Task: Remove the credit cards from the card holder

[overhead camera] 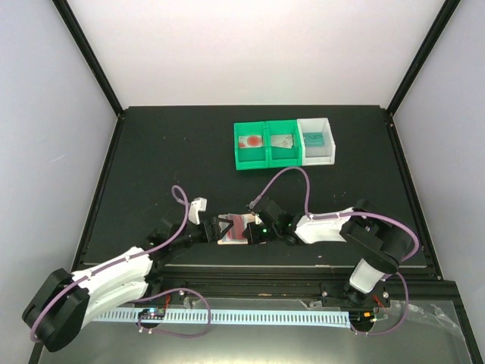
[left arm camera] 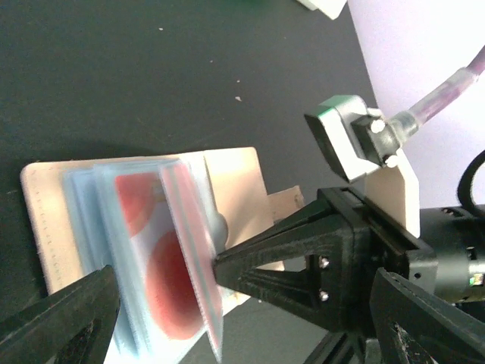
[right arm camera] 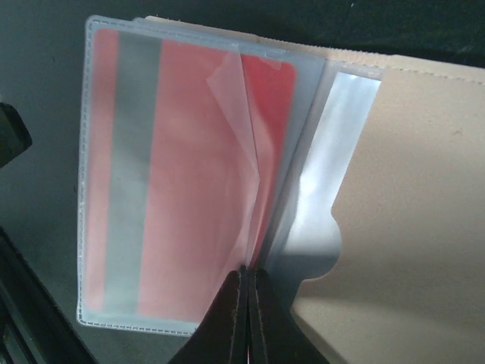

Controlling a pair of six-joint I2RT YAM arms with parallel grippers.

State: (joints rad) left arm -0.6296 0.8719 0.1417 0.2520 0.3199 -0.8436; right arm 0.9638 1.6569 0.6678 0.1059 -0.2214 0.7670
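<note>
Currently three credit cards (overhead camera: 283,140) lie in the far bins (overhead camera: 267,162); a red card (right arm camera: 189,152) is still pocketed in the card holder (overhead camera: 235,229), near centre between my claws. My right claw (right arm camera: 247,318) is pinched shut on the holder's clear pocket edge, while my left claw (overhead camera: 214,230) gapes wide, gripping nothing. No legible writing anywhere.

Left hand (overhead camera: 214,230) wide open; right hand (right arm camera: 247,311) pinched shut, facing each other

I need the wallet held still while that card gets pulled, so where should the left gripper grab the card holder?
I'd pinch the card holder by its bare peach cover's free edge: it lies flat, uncovered. Bring the open left gripper in low, opposite the right gripper, which is shut on a clear sleeve.
</note>
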